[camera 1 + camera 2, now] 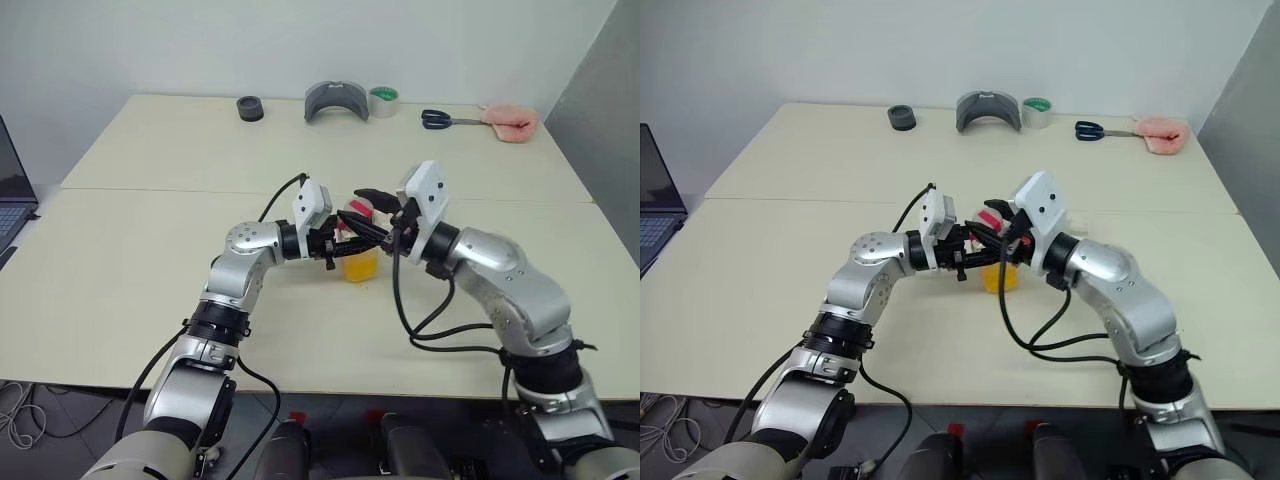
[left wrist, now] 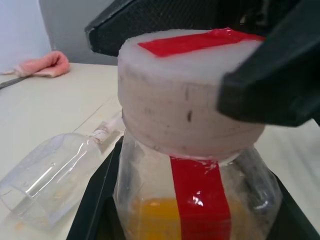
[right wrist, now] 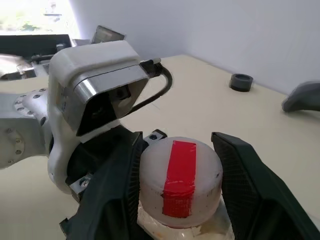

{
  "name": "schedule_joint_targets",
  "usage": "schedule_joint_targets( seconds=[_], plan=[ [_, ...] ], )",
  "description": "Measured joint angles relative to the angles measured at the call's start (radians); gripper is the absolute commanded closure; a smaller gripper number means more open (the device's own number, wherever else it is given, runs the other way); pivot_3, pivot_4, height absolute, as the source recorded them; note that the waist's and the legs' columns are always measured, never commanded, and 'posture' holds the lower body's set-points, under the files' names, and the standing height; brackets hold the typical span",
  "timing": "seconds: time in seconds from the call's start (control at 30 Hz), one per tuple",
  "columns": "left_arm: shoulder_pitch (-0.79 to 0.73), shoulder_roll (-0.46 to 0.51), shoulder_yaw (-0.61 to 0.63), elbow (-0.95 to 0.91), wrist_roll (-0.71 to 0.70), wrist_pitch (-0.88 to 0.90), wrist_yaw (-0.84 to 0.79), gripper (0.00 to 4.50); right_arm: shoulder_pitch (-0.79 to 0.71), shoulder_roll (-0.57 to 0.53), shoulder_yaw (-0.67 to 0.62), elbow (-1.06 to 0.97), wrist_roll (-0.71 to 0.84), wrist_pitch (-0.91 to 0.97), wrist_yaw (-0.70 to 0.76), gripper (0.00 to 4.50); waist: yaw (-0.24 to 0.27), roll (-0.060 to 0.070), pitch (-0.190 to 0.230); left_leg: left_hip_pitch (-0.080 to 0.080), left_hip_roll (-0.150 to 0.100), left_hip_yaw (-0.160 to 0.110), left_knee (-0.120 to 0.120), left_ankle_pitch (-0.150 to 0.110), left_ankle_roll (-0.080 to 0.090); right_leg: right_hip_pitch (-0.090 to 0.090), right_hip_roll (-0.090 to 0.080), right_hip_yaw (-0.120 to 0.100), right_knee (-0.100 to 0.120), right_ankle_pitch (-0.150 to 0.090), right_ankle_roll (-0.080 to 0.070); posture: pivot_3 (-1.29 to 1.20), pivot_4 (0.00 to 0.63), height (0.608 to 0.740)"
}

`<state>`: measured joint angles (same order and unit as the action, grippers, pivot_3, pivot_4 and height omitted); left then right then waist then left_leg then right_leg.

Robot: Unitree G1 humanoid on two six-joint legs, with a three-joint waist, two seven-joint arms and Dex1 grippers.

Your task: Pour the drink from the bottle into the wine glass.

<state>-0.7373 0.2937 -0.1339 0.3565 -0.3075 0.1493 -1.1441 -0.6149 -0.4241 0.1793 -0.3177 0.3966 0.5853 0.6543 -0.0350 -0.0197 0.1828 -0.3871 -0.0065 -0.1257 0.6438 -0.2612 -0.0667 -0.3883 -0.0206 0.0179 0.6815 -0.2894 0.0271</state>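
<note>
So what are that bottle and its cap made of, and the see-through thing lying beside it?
The bottle looks like thin clear plastic: glossy, see-through walls showing the orange drink. Its cap seems matte white plastic, scuffed, with a shiny red strip that may be tape. The wine glass lying on its side looks clear and reflective; glass or plastic, I cannot tell.

Bottle mostly hidden behind two grippers

From the head, the bottle (image 1: pixel 359 262) shows little beyond its orange base, the grippers covering much of the rest (its cap (image 3: pixel 180 176) partly visible). The wine glass (image 2: pixel 47 177) is cut off at the left wrist picture's edge; a laptop (image 1: pixel 10 190) is cropped too.
</note>
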Motion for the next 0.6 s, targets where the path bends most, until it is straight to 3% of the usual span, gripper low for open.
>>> schedule_joint_targets(
  seconds=[0.17,0.33,0.37,0.53,0.6],
  plan=[
    [-0.016,0.013,-0.023,0.011,0.003,0.027,-0.058,2.68,-0.139,-0.086,0.005,0.235,0.058,-0.06,0.315,2.64,-0.004,0.001,0.001,0.0,0.001,0.0,0.0,0.0,0.0,0.0,0.0,0.0,0.0,0.0,0.0,0.0,0.15,0.74],
    [-0.038,0.009,-0.028,0.037,0.014,0.031,-0.067,2.69,-0.154,-0.089,-0.004,0.27,0.061,-0.051,0.346,2.64,-0.004,0.001,0.001,-0.001,0.0,0.0,0.0,0.0,0.0,0.0,-0.001,0.0,0.0,0.0,0.0,0.0,0.15,0.74],
    [-0.038,0.005,-0.028,0.038,0.015,0.031,-0.066,2.69,-0.137,-0.087,-0.014,0.252,0.058,-0.053,0.326,1.89,-0.003,0.001,0.001,-0.002,0.0,-0.001,0.001,0.0,0.0,-0.001,-0.001,0.0,0.0,0.0,0.0,0.0,0.15,0.74],
    [-0.047,0.005,-0.014,0.039,0.012,0.031,-0.052,2.69,0.003,-0.079,-0.092,0.09,0.034,-0.028,0.148,0.18,0.003,0.001,0.001,-0.006,-0.001,-0.003,0.002,0.001,-0.001,-0.002,-0.001,-0.002,0.0,0.0,0.0,0.0,0.15,0.74],
    [-0.048,0.009,-0.006,0.039,0.011,0.028,-0.054,2.69,0.065,-0.079,-0.126,-0.016,0.033,0.02,0.071,0.13,0.003,0.001,0.001,-0.006,-0.001,-0.004,0.002,0.002,-0.003,-0.003,-0.001,-0.002,0.0,0.0,0.0,0.0,0.15,0.74]
  ],
)
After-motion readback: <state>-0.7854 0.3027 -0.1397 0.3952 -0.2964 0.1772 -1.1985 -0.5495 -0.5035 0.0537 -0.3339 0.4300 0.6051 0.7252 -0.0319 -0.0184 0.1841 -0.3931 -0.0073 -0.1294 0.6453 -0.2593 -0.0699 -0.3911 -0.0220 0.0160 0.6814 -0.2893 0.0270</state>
